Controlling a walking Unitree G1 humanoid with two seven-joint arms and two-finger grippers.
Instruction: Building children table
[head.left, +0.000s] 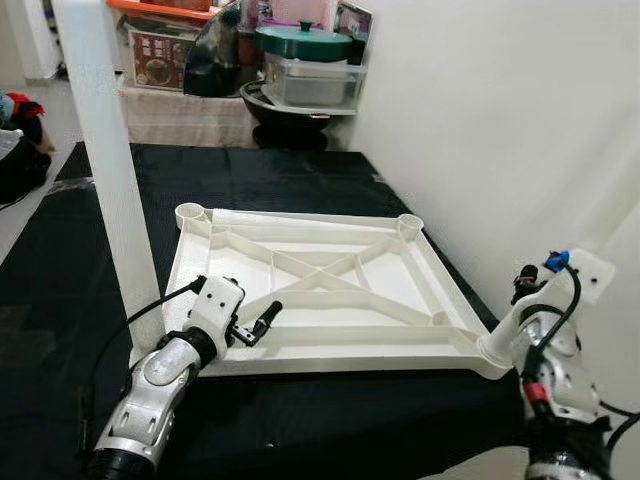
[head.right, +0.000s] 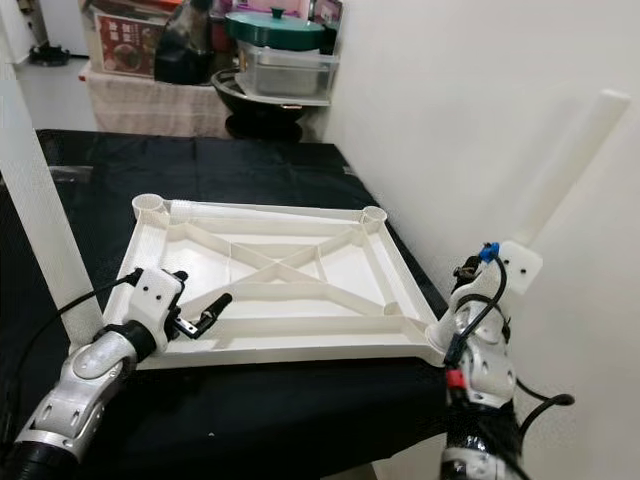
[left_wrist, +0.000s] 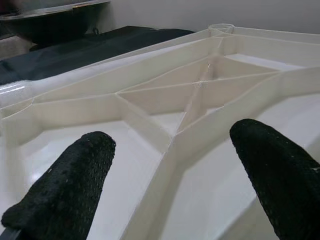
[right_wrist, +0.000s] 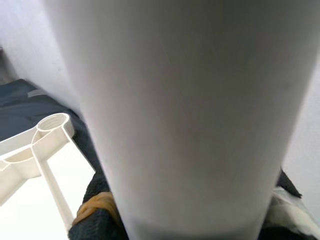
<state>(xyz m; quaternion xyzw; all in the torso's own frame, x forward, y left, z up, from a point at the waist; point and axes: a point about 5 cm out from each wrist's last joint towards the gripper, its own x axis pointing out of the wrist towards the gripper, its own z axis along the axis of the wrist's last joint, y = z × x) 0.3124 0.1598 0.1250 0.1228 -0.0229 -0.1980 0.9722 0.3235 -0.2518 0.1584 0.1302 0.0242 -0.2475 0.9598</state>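
Right gripper (head.right: 478, 300) grips my second leg (head.right: 565, 165) at its corner socket; left gripper (head.left: 268, 318) open; two sockets (head.left: 409, 224) unfilled.

White ribbed tabletop (head.left: 320, 290) lies upside down on black cloth; one white leg (head.left: 110, 170) stands at its corner

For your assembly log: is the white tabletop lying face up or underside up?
Underside up: the tabletop shows its crossed ribs and open corner sockets.

A big black mat (head.left: 300, 175) covered the work table, and the white table top (head.left: 320, 290) lay upside down on it.
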